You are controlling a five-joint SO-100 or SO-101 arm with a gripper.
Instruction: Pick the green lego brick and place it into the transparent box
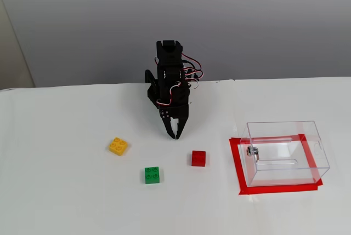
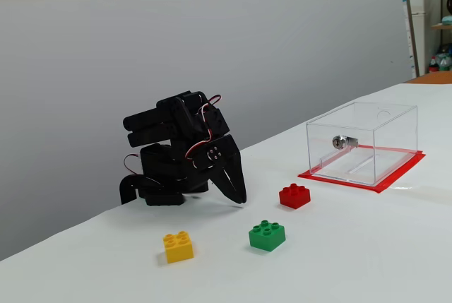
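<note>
Arm folded, black pincer (image 1: 174, 134) tips narrow, nearly together, holding nothing, pointing down at white tabletop (image 1: 66, 191).
Small bright green studded plastic brick (image 1: 152, 175) lies lower centre of a fixed view, between yellow studded brick (image 1: 118, 146) and red brick (image 1: 198, 158); clear plastic rectangular box (image 1: 285, 150) sits at right on red tape (image 1: 236, 164).

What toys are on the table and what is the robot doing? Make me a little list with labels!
robot arm: folded down at the back of the table, gripper pointing at the tabletop, holding nothing
jaws: look closed together
green lego brick: on the table, in front of the gripper, untouched
yellow brick: left of the green one in a fixed view
red brick: between the green brick and the box
transparent box: at the right, sitting inside a red tape outline, no bricks inside
knob: small metal one on the box wall
</note>
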